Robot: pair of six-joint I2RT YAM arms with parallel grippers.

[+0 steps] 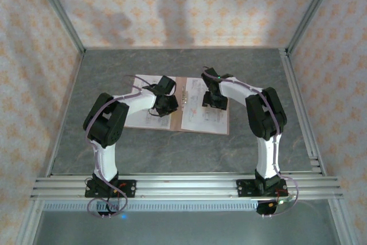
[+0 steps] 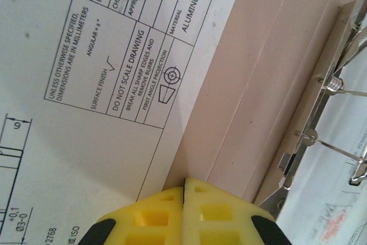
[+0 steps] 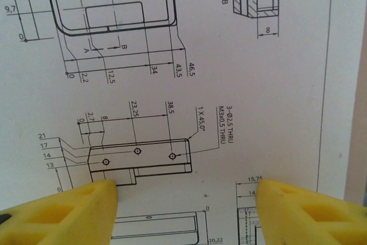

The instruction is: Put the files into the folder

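Note:
The pinkish-brown folder lies open in the middle of the table. One white file with line drawings lies on its right half. My right gripper is low over that file, open, its yellow fingertips spread on the paper. Another white file lies left of the folder's creased spine. My left gripper is there, and in the left wrist view my left gripper is shut, tips at the seam between this file and the folder, most likely with a thin edge between them.
A metal spring clip sits on the folder's spine with paper under it. The grey table is ringed by aluminium rails at the front and patterned walls at the back and sides.

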